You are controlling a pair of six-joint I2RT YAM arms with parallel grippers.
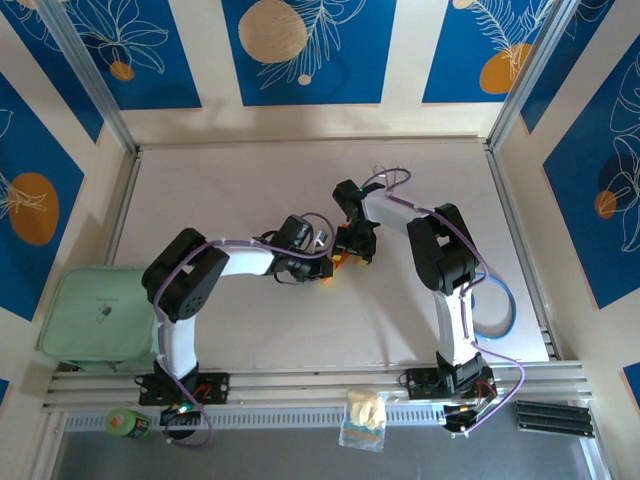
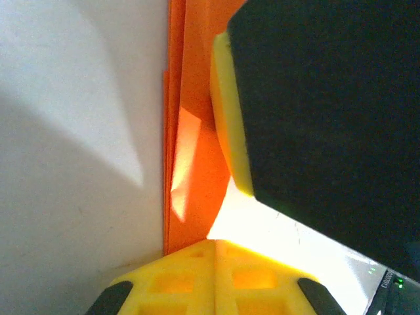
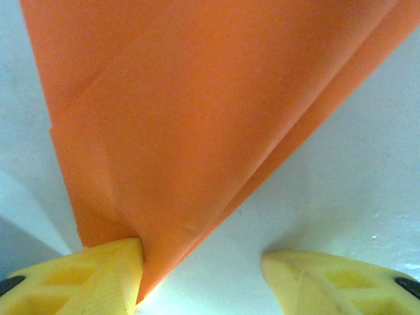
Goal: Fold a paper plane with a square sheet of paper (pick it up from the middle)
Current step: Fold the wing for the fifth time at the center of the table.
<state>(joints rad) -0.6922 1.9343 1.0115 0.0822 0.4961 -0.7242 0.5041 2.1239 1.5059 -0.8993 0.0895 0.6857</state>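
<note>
From above, the square sheet of paper [image 1: 343, 263] is a sliver in the middle of the surface [image 1: 260, 335]; wrist views reveal folded layers. Left claw [image 2: 214, 259] closed at its edge, right claw [image 3: 203, 275] open.

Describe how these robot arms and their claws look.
Both the left arm and right arm have white links with bulky black joints and thin purple cables looped alongside. The left gripper and right gripper have yellow fingers with ribbed cut-outs.
</note>
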